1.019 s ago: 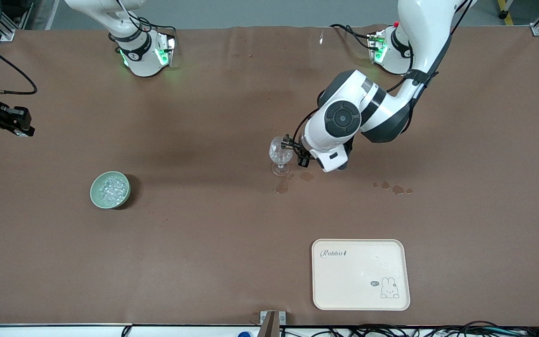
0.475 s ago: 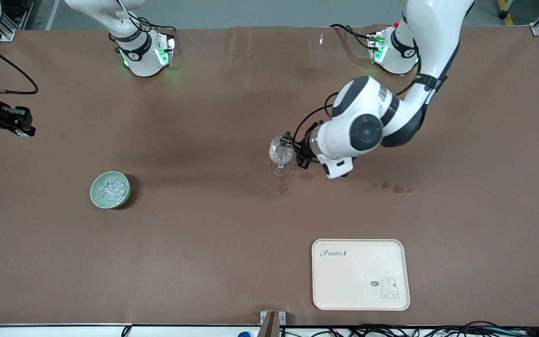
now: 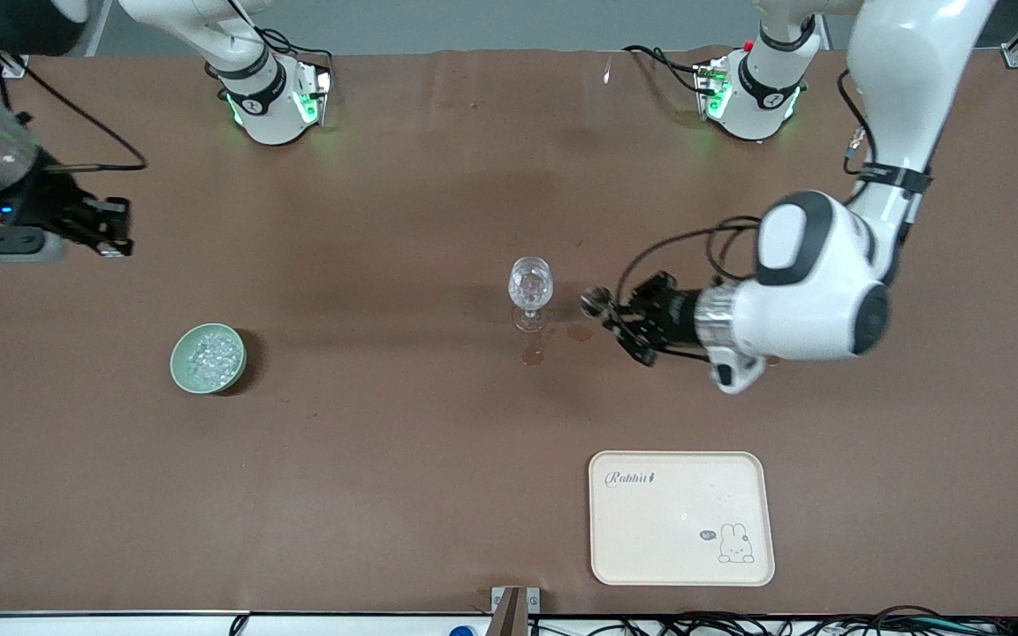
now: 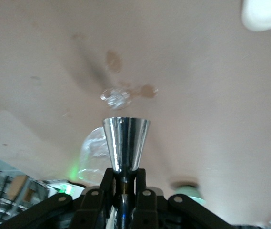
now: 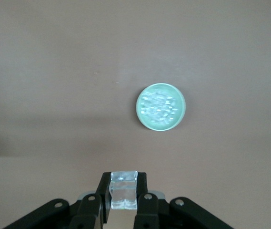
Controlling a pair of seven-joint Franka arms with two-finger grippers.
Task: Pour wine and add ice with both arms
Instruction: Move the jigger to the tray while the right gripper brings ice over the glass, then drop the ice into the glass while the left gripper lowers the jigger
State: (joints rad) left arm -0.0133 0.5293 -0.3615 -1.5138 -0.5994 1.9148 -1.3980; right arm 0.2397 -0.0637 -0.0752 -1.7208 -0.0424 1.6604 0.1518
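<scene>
A clear stemmed wine glass [image 3: 530, 290] stands mid-table, with glittering contents. My left gripper [image 3: 604, 311] is beside it toward the left arm's end, apart from it, shut on a shiny metal measuring cup [image 4: 125, 140]. The glass also shows in the left wrist view [image 4: 93, 157]. A green bowl [image 3: 208, 358] of small clear ice chunks [image 3: 211, 355] sits toward the right arm's end. My right gripper [image 3: 110, 234] hovers over the table at that end, shut on a clear ice cube [image 5: 123, 191]. The bowl [image 5: 160, 106] shows in the right wrist view.
Wet brown stains [image 3: 534, 355] lie on the brown table cover by the glass foot, and more [image 3: 743, 355] toward the left arm's end. A cream tray [image 3: 681, 517] with a rabbit drawing lies nearer the front camera.
My left arm swung away from the glass toward its own end, carrying the metal cup off the rim. My right arm moved inward over the table.
</scene>
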